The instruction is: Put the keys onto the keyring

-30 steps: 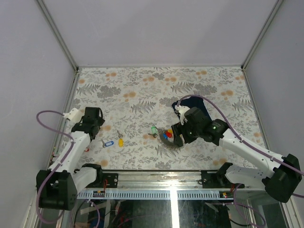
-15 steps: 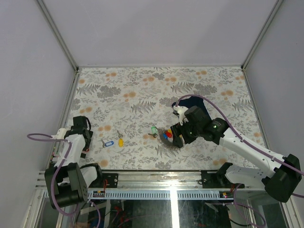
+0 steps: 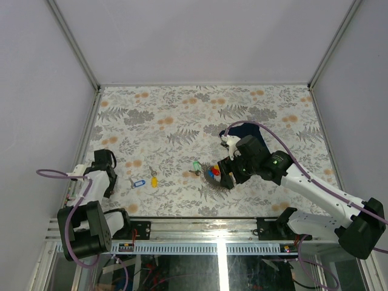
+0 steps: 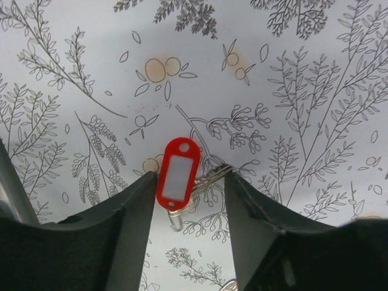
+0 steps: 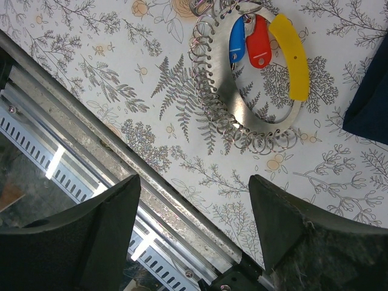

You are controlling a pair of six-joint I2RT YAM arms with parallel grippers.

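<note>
L pincer (image 4: 191, 180): jaws apart w/ red-tag key (image 4: 177, 173) between, tag against one finger; can't tell if clamped. It sits well left of the keyring (image 3: 213, 176). Close on the tag, not the thin blade. R pincer (image 5: 193, 182) gapes empty above keyring; better pin it to table (image 4: 303, 60). Blue key (image 3: 138, 182), yellow key (image 3: 154, 181), green key (image 3: 196, 165) lie loose left of keyring.

The keys (image 3: 154, 181), tagged blue, yellow and green, lie flat, left of the toothed keyring (image 5: 221, 91).
</note>
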